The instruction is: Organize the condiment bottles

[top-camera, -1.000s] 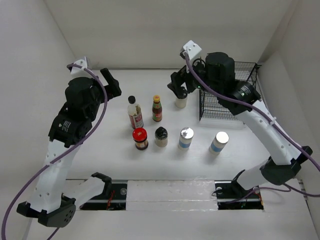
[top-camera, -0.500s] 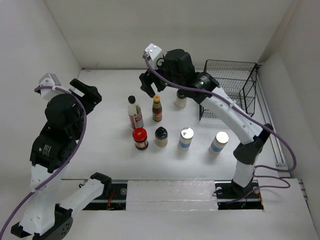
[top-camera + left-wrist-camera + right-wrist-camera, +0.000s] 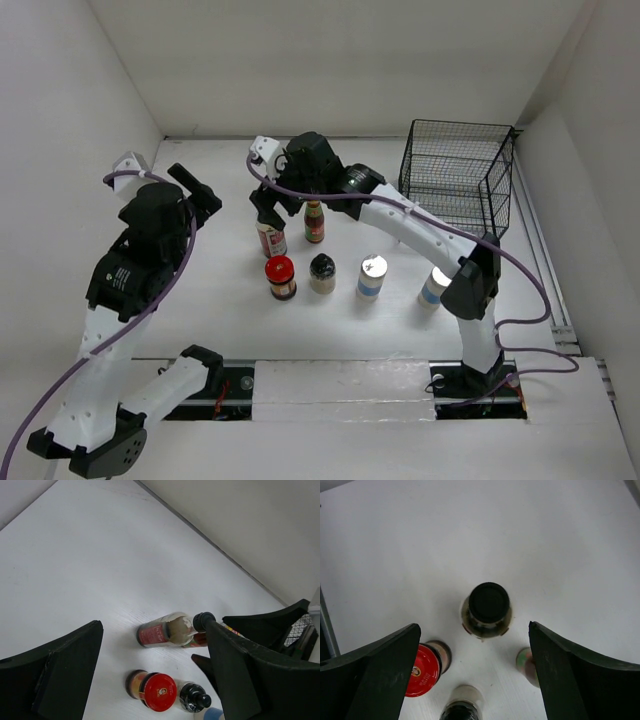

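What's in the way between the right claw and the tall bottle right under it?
Nothing visible. The right claw hangs open over the tall sauce bottle, and its black cap shows bare in the wrist view. The red-lidded jar and the black-capped jar stand apart from it.

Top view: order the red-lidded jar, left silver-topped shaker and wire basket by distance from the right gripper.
1. Red-lidded jar, near row's left end, just nearside of the right gripper.
2. Left silver-topped shaker, same row, farther right.
3. Wire basket, far right corner.

White table [image 3: 340,335]: condiment bottles [image 3: 322,272] upright mid-table, wire basket [image 3: 455,170] far right.
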